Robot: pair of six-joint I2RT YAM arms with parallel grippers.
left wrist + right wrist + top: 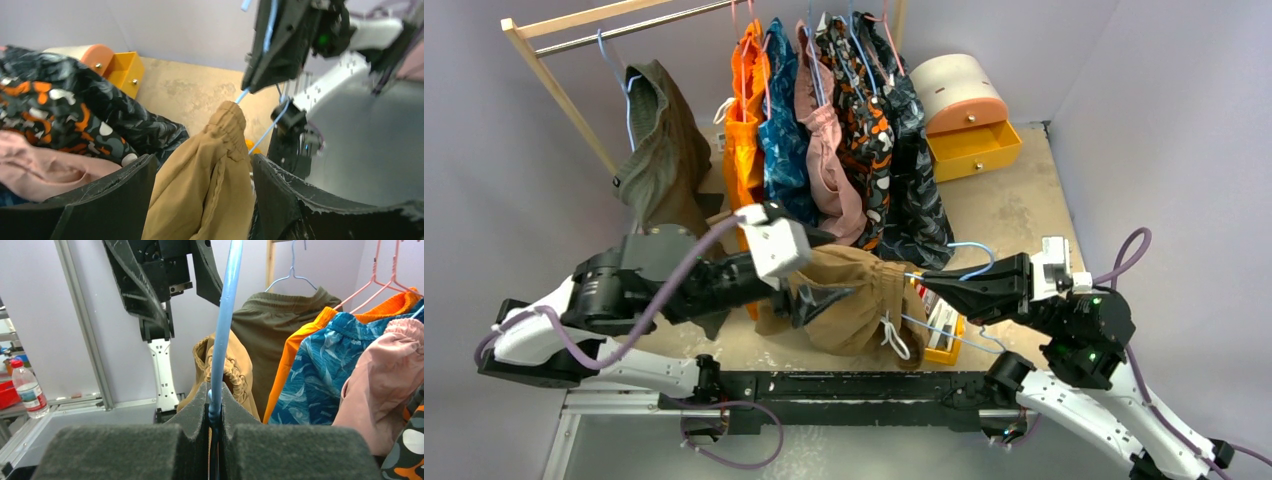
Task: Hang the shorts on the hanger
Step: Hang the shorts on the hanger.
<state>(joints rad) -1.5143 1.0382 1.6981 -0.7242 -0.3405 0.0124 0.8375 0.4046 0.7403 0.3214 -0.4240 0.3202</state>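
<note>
Right jaws clamp the hanger (225,315), lying crosswise mid-frame; shorts (210,175) bunch at its frame-left end, between wide-open left jaws.

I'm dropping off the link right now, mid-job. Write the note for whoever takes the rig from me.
Left gripper: jaws wide apart, straddling the shorts. Whether they pinch the cloth is unclear.
Right gripper: shut on the hanger, holding it out toward the shorts.
Things: the shorts are bunched between the two grippers, with the gathered waistband right at the hanger's end.
Done: hanger gripped, waistband brought up to it.
Left: work the waistband along the hanger. It does not look seated across it yet.
</note>
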